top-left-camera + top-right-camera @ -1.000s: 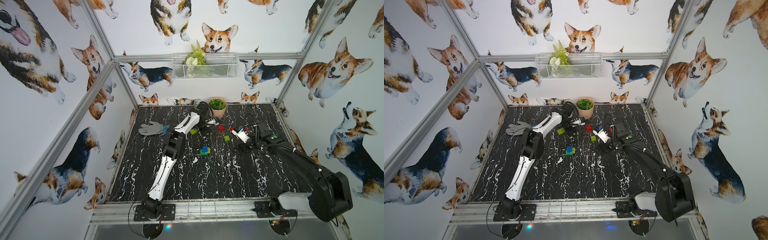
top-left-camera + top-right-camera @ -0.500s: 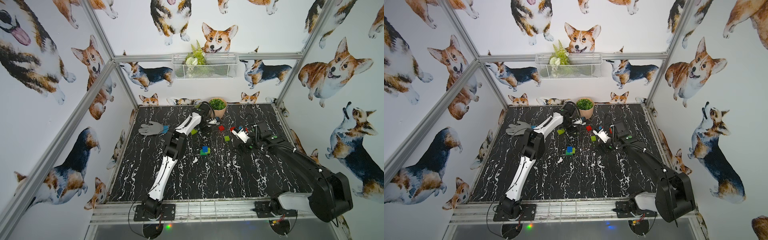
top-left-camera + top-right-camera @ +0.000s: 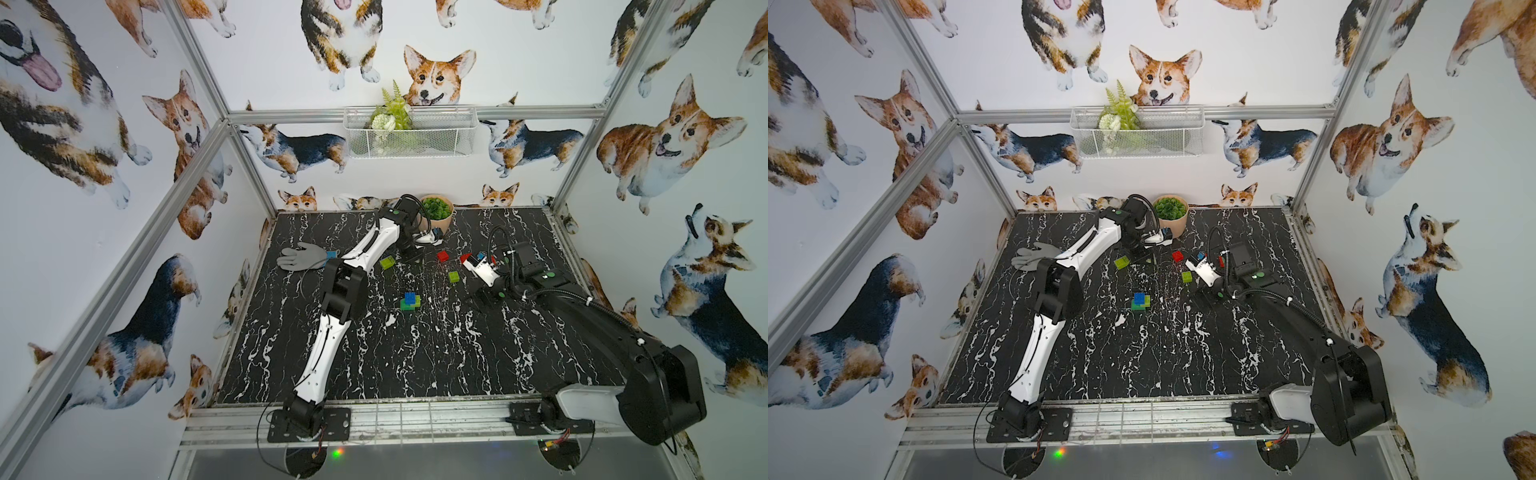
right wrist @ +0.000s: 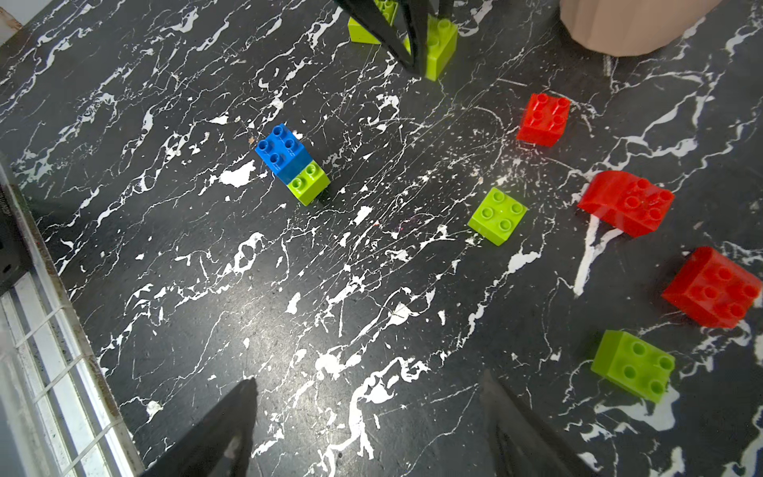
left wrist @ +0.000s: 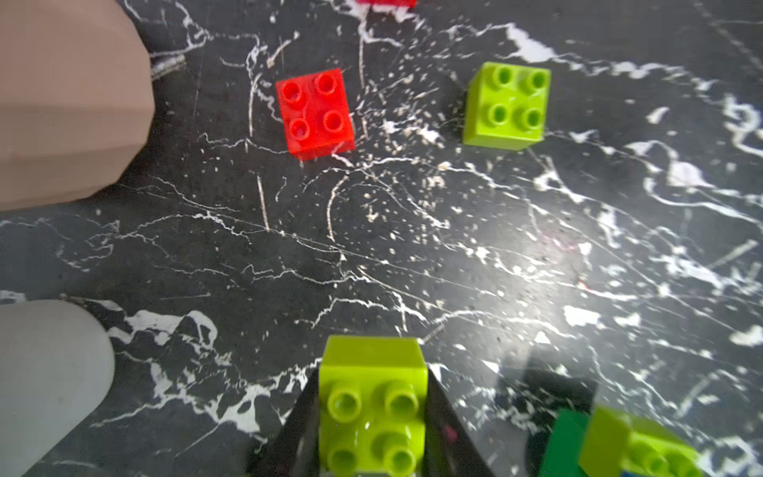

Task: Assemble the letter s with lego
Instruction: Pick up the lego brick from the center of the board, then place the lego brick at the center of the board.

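1. L arm [image 3: 332,299]: base at table's near edge, left of ctr. Elbow is bent up over the left half, and the white forearm runs to the far edge. Wrist sits just beside the pot [image 3: 436,214], tool pointing down.
2. L gripper [image 5: 373,371]: black fingers [image 5: 299,429] press both sides of the held lime brick [image 5: 371,413], studs up, so it's grasped. Can't tell if it's lifted off the top.
3. R arm [image 3: 582,316]: base at near right corner. Black link runs along the right edge and the wrist bends in toward ctr.
4. R gripper [image 4: 367,378]: prongs spread wide w/ nothing btwn them, over bare marble.
5. Lego:
   - The stack [image 3: 410,300] has blue on top w/ lime and dark green, approx table ctr.
   - A loose lime brick [image 3: 387,262] lies just beside L gripper.
   - A red brick [image 3: 443,255] and another lime brick [image 3: 454,276] lie btwn the grippers, in the far half.
   - R wrist view adds a second red brick [image 4: 627,202], a third red brick [image 4: 712,287] and a last lime brick [image 4: 633,365], all apart from each other.
6. Room:
   - Pot crowds the far edge next to L wrist.
   - A grey glove [image 3: 301,257] lies near the left edge, far half.
   - R arm takes up the right edge.
   - The table [image 3: 415,365] lies open from the stack to the near edge, btwn the two arms.
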Robot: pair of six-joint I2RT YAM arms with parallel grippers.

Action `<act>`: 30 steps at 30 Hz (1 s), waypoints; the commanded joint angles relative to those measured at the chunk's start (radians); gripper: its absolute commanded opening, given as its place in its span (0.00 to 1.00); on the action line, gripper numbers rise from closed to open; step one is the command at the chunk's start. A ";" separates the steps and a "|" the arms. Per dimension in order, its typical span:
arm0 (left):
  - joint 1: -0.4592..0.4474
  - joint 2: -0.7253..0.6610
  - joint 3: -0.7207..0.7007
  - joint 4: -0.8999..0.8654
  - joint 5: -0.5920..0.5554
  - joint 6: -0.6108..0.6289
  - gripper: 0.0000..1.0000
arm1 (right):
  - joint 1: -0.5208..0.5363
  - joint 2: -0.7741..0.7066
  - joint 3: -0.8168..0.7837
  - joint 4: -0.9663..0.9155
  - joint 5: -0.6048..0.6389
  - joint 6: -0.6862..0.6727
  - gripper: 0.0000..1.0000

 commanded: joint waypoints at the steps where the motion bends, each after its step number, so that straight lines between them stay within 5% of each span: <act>1: -0.004 -0.086 -0.076 -0.109 0.032 0.119 0.24 | 0.000 -0.009 -0.009 0.028 -0.033 0.019 0.87; 14: -0.015 -0.518 -0.611 0.024 0.011 0.252 0.24 | 0.001 -0.003 -0.030 0.085 -0.066 0.036 0.87; 30: -0.080 -0.546 -0.751 0.125 -0.043 0.236 0.22 | 0.000 -0.015 -0.072 0.120 -0.033 0.054 0.87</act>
